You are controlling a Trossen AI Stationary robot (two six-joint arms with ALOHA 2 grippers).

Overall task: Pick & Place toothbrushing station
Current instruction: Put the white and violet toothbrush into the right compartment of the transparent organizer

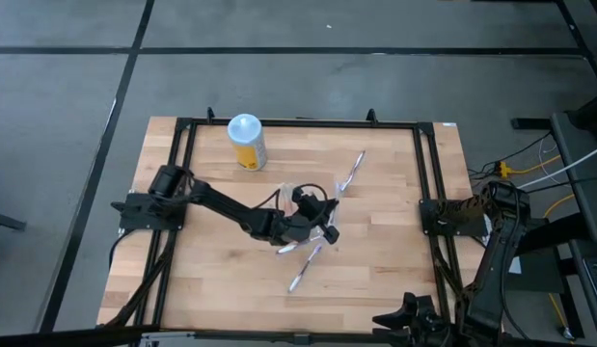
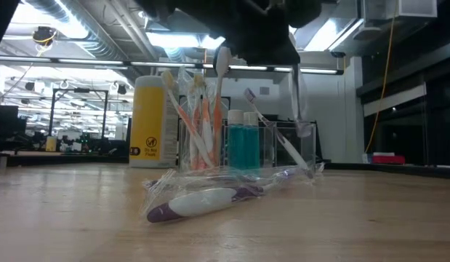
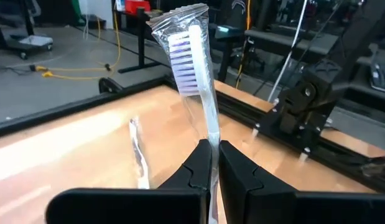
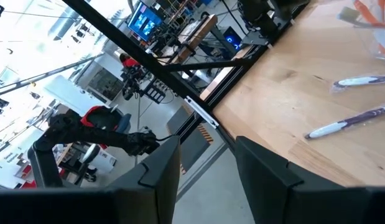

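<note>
Left gripper (image 3: 212,163) is clamped on a clear-wrapped white toothbrush with purple bristles (image 3: 195,68), pinched high on the handle, bristle head sticking up past the fingertips. In the high view the same gripper (image 1: 315,224) sits mid-table, right over the clear plastic holder (image 2: 283,142). Step in hand, as I read it: carry and insert, brush picked and not yet dropped in.

Low view: the holder stands just behind the wrapped purple-and-white toothbrush lying flat on the wood (image 2: 210,200). It already has orange-pink and whitish brushes upright in it (image 2: 199,124), two small teal bottles with white caps (image 2: 243,142), and one brush leaning in the right part (image 2: 279,135). A dark bulk, apparently the left gripper, hangs above the holder; exactly which compartment it is over, cannot tell.

Other brushes are not yet placed: one wrapped brush beyond the jaws near the middle of the table (image 1: 350,173), and two on the near side below the jaws (image 1: 306,268). Yellow cylindrical canister with a white lid (image 1: 247,142) stands well apart, far-left of the jaws.

Right gripper (image 4: 208,168) is parked over the table's near edge, fingers apart, nothing between them; loose brushes (image 4: 351,121) lie on the wood beyond it.

Next move probably calls for letting go of the brush. The crinkly wrap may snag on the rim or on brushes already in.
</note>
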